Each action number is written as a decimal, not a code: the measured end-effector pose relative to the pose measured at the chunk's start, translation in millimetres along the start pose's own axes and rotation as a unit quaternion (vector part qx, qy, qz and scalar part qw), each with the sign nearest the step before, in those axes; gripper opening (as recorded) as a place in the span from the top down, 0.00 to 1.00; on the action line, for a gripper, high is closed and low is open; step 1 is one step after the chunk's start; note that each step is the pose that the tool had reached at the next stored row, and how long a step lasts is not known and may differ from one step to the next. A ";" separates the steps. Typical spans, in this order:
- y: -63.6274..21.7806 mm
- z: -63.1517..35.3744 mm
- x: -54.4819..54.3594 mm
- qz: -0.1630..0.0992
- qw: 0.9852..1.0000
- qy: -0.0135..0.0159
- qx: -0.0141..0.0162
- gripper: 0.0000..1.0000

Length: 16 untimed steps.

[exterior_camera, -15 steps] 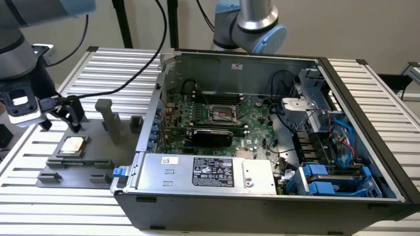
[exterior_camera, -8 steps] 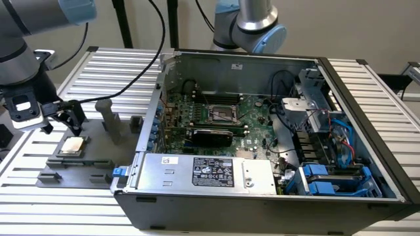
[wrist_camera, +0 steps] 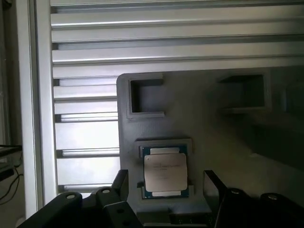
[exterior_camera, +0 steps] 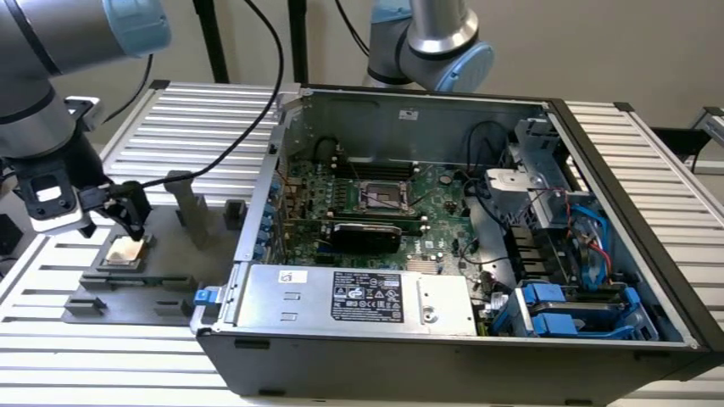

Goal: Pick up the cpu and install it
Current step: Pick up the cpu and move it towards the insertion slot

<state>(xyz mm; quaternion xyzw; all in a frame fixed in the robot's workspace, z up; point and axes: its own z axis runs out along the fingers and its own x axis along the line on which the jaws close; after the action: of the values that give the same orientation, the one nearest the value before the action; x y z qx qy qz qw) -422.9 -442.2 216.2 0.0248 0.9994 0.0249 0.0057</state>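
At the exterior view's left, well apart from the computer case (exterior_camera: pixel 453 360), the cpu (wrist_camera: pixel 165 172) lies on a grey fixture (exterior_camera: pixel 169 284) directly beneath the gripper (wrist_camera: pixel 165 183), whose spread fingers (wrist_camera: pixel 120 183) flank it, not yet closed.

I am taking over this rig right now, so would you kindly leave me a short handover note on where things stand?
Gripper: open, lowered over the cpu, one finger on either side, not closed on it.
The cpu lies flat in its seat on the grey holder tray, outside the computer case, at the exterior view's left.
Socket: on the green motherboard inside the open case.
Done: gripper lined up over the cpu.
Left: cpu not yet gripped, lifted or seated in the socket.
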 end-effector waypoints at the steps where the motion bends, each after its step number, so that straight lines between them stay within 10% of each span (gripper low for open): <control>1: -0.1 1.8 0.0 0.000 1.000 0.000 0.000 0.27; 9: -0.7 16.2 0.2 -0.001 1.000 0.000 0.001 0.27; 16: -0.3 23.4 0.3 -0.001 1.000 0.000 0.009 0.27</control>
<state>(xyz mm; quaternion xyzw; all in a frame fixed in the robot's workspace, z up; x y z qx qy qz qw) -422.9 -441.4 192.8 0.0238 0.9996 0.0158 0.0057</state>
